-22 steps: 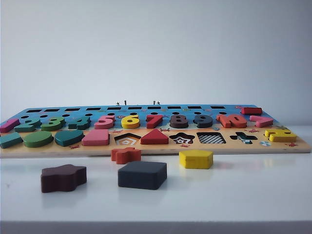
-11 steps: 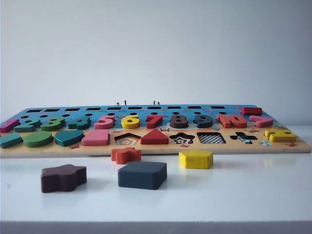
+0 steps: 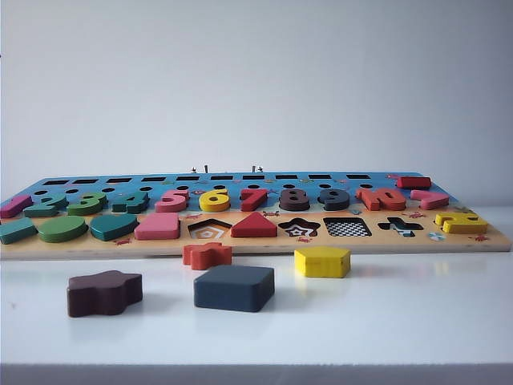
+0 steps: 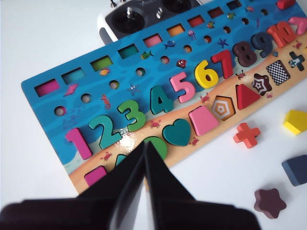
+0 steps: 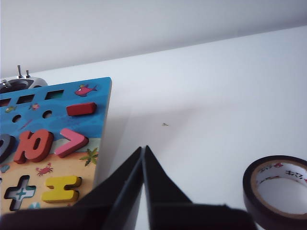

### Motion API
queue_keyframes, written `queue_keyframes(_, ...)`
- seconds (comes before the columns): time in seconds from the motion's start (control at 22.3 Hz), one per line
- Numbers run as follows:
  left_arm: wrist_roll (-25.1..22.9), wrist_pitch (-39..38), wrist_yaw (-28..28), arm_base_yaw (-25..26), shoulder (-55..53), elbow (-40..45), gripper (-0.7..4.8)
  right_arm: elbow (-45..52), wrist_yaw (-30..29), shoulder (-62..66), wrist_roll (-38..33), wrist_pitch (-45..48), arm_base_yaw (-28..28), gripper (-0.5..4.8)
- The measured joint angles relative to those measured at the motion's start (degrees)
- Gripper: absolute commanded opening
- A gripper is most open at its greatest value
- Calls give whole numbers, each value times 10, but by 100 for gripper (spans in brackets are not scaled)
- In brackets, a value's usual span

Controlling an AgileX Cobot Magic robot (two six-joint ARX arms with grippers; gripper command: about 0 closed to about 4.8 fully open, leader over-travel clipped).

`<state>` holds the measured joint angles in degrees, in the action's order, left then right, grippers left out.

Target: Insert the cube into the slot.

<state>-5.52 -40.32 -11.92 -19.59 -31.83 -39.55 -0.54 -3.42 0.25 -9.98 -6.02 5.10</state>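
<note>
Cube lies untouched at lower centre of the exterior view, slot empty. We hold left gripper and right gripper closed, empty, everything undone.

Backdrop: plain pale grey wall, bare. White surface, slightly glossy, evenly lit, soft shadows.
</note>
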Motion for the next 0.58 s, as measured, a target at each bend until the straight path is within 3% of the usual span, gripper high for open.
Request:
queue_keyframes(0.36,-3,-63,-42,-41,-66,-70,17,-67,-1,10,-35,-59,61,0)
queue_keyframes(0.58,-4,-100,-83,-59,-107,-115,17,-113,-2,72,-62,-84,138,0)
